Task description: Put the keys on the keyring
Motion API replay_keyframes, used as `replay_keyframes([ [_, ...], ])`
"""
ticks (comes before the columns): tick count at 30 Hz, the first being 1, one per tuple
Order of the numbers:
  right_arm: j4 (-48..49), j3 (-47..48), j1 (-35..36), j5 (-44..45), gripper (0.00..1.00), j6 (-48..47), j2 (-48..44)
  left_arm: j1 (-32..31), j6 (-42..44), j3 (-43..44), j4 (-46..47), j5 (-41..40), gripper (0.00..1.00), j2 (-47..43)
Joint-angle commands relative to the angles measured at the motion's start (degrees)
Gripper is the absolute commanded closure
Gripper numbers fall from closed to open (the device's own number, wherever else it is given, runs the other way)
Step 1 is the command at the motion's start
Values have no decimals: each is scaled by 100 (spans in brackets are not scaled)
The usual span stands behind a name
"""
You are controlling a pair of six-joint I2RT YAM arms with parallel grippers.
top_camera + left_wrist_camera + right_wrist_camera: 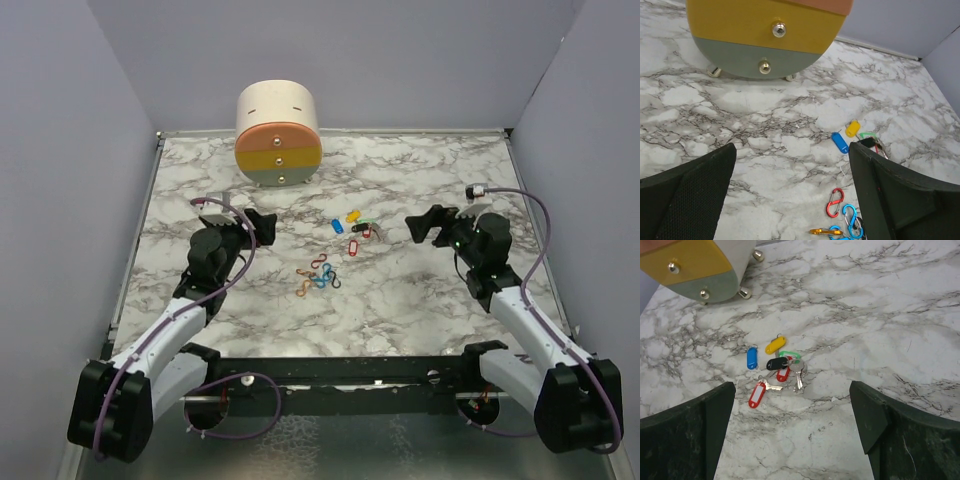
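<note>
The keys (352, 225) lie in a small cluster at the table's middle. In the right wrist view they show as blue (751, 358), yellow (775, 345), green (790, 355), black (776, 363) and two red (757, 394) tags with silver key blades (798, 375). The left wrist view shows the blue (840, 142), yellow (853, 128) and green (867, 135) tags. My left gripper (266, 227) (792, 150) is open and empty, left of the keys. My right gripper (415, 229) (792, 387) is open and empty, right of them.
Several small coloured carabiner clips (320, 275) lie just in front of the keys; red (834, 202), blue (852, 220) and orange (825, 231) ones show in the left wrist view. A round drawer cabinet (278, 135) with pink, yellow and grey fronts stands at the back.
</note>
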Motion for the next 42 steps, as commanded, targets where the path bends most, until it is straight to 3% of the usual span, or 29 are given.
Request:
replay_keyframes([
  [1,-130,231,261,544,0,-222,139,-277,313,374,-369,-289,4,185],
  [12,-802,1257,1833,2084,0,-675,1539,-1424,702,953,-1283,-1301,7,671],
  [28,-869,1686,2411,2358,0,-700,2232,-2477,-29,681,-1553,-1923,13,1142],
  [42,-864,1629,2449,2338,1,-668,2039,-3755,-701,606,-1500,-2547,13,2002],
])
